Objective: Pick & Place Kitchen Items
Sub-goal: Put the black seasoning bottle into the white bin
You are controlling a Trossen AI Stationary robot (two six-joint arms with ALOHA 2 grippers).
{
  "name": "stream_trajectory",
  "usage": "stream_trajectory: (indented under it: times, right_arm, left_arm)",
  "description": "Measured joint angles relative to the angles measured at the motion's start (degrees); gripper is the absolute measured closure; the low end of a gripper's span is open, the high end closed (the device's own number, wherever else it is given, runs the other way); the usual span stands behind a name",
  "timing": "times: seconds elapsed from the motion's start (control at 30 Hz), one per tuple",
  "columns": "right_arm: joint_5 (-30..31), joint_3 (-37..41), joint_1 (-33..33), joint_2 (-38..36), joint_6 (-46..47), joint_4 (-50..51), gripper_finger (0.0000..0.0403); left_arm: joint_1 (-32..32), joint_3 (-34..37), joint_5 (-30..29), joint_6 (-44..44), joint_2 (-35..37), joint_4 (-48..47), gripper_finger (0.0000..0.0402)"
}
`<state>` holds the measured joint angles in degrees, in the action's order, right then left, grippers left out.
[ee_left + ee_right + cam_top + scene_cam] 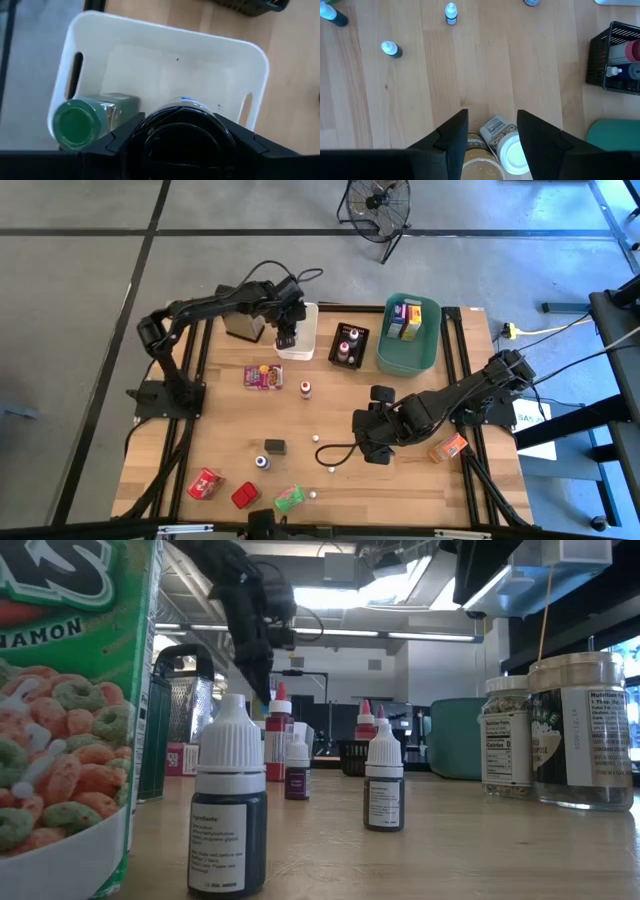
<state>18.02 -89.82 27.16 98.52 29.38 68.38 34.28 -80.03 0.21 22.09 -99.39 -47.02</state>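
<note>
Jar [187, 107] clamped in left gripper [182, 145] above white bin [250, 55]; release could hit green-lidded jar [75, 122] beside it. Right gripper [492, 132] part-open over white-lidded jar [512, 152].

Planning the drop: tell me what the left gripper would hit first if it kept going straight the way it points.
The left gripper, holding a dark-capped jar, points down into the white bin. The jar would probably meet the bin's bare floor first, just beside the green-lidded jar standing there; how close is unclear.

Table [400, 480] pale smooth wood; white bin [165, 55] glossy plastic; jar [82, 122] clear.
</note>
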Motion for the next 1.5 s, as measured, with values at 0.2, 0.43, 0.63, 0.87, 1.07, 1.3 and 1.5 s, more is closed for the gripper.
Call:
stream_trajectory:
  times: [0.2, 0.43, 0.63, 0.87, 1.07, 1.3, 1.5]
  right_arm:
    - [-0.02, 0.0, 0.0, 0.0, -0.21, 0.46, 0.0231]
    - [-0.02, 0.0, 0.0, 0.0, -0.3, 0.44, 0.0231]
    - [-0.02, 0.0, 0.0, 0.0, -0.43, 0.42, 0.0231]
    - [-0.02, 0.0, 0.0, 0.0, -0.43, 0.41, 0.0231]
    - [-0.02, 0.0, 0.0, 0.0, -0.45, 0.45, 0.0231]
    - [-0.02, 0.0, -0.01, 0.0, -0.47, 0.66, 0.0231]
    - [-0.02, 0.0, -0.01, 0.0, -0.48, 0.68, 0.0231]
  left_arm:
    - [0.79, 0.0, 1.54, -1.3, -2.54, 2.62, 0.0201]
    - [0.66, 0.04, 1.95, -0.91, -4.41, 6.51, 0.0201]
    - [1.14, 0.04, 0.91, -1.49, -6.77, 10.31, 0.0201]
    - [1.16, 0.04, -1.53, -2.46, -9.49, 11.45, 0.0201]
    - [1.18, 0.04, -0.22, -1.34, -9.61, 11.0, 0.0201]
    - [1.53, 0.04, 1.2, -1.17, -9.54, 10.73, 0.0199]
    - [1.49, 0.04, 1.4, -0.31, -9.54, 10.04, 0.0185]
